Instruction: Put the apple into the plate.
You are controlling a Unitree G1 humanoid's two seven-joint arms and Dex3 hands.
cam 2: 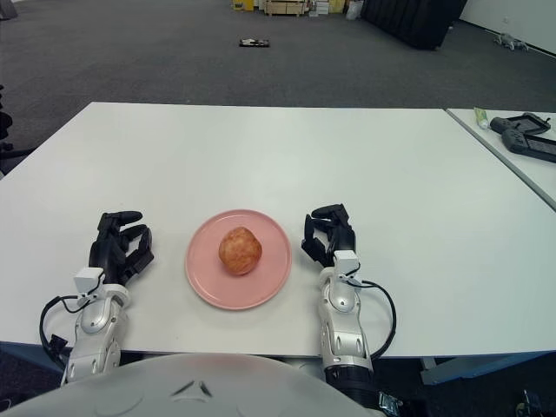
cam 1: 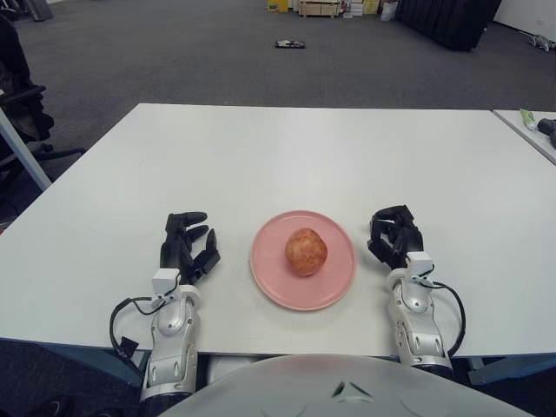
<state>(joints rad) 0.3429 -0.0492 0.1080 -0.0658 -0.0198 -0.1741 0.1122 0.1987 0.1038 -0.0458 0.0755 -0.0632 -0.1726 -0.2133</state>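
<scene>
A red and yellow apple (cam 1: 306, 252) sits in the middle of a pink plate (cam 1: 269, 278). The plate lies flat on a big white counter (cam 1: 287, 156), near the front edge and close to the robot.

The left robot hand (cam 1: 187, 245) shows on the left side of the plate, a little way from its rim. Its dark fingers (cam 1: 193, 218) are loose and a bit spread, and they point away from the robot. It holds nothing. A black wire (cam 1: 122, 317) loops beside its silver wrist.

The right robot hand (cam 1: 393, 236) shows on the right side of the plate, just beside the rim but not touching it. Its fingers (cam 1: 388, 215) are bent in a little, yet loose, and nothing is in them. A black wire (cam 1: 452, 308) curves by this wrist too.

The apple is between the two hands, and neither hand touches it.

On the far right is another white table (cam 2: 512, 156) with a dark tool (cam 2: 526, 139) lying on it and a small green thing (cam 2: 480, 115) near its back edge. Behind the counter is a grey carpet floor (cam 1: 217, 61). A small dark thing (cam 1: 288, 43) lies on the floor far back. A black chair (cam 1: 22, 113) stands at the far left edge.
</scene>
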